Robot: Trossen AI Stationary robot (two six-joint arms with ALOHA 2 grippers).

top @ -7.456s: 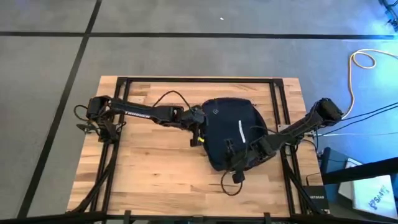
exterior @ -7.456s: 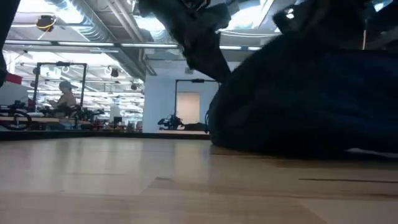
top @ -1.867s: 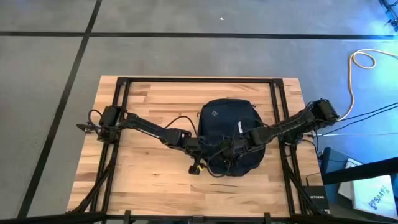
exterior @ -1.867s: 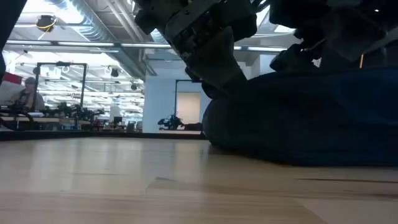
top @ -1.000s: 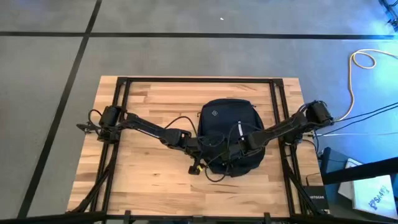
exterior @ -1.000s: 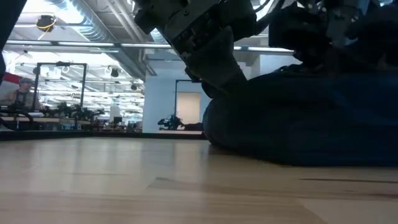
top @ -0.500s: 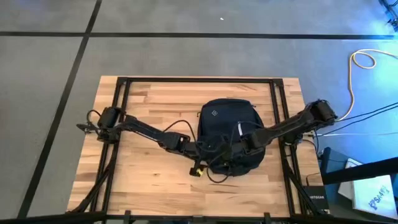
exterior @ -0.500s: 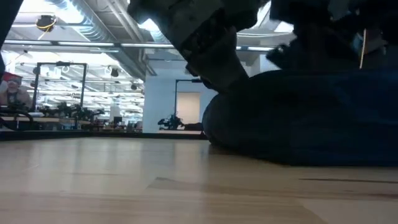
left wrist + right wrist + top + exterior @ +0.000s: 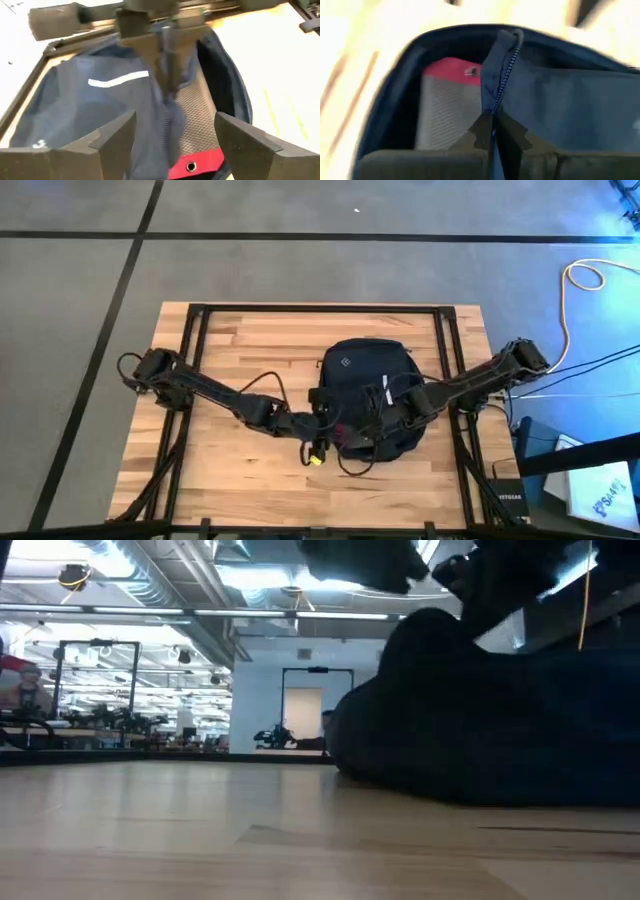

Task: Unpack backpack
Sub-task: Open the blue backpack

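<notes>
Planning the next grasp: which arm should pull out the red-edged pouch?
Left, probably. The left gripper is open facing the pouch, while the right gripper is shut on the backpack flap, holding the opening apart.

We log the backpack point(image 9: 366, 392) lying flat right of centre on the table point(image 9: 230, 345) in the high view; the left gripper point(image 9: 333, 428) sits at its lower-left edge; the right gripper point(image 9: 372, 412), pinching the flap, lies on its lower middle; a pouch point(image 9: 192, 132) rests inside the opening; cables point(image 9: 585, 275) lie off the table, upper right.
</notes>
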